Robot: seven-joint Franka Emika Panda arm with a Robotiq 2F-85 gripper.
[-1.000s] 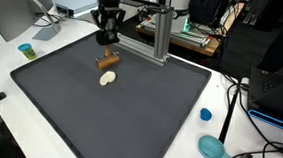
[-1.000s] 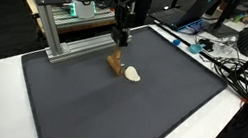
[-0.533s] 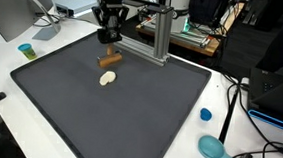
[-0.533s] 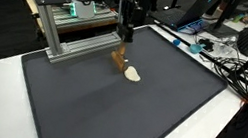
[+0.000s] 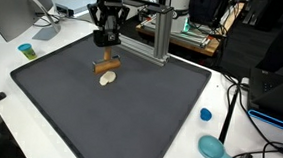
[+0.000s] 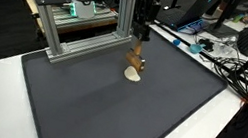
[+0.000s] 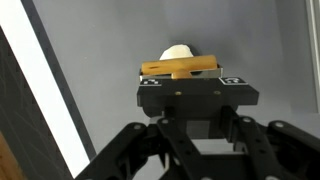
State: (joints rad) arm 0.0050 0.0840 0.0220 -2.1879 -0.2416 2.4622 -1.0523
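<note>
While in claw (image 7: 190, 80), stick (image 7: 180, 68) crosswise.

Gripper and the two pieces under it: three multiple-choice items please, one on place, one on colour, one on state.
1. Where does the cream piece lie?
A. On the white table by the monitor
B. On the dark mat
C. On the aluminium frame

2. What colour is the stick at the gripper?
A. Blue
B. Green
C. Brown

3. How is the gripper?
A. Shut on the stick
B. Wide open
C. Shut on the cream piece

Answers:
1 B: both exterior views show it on the mat, close to the stick.
2 C: it reads brown in every view.
3 A: the wrist view shows the stick lying crosswise at the fingertips, the cream piece beyond.
</note>
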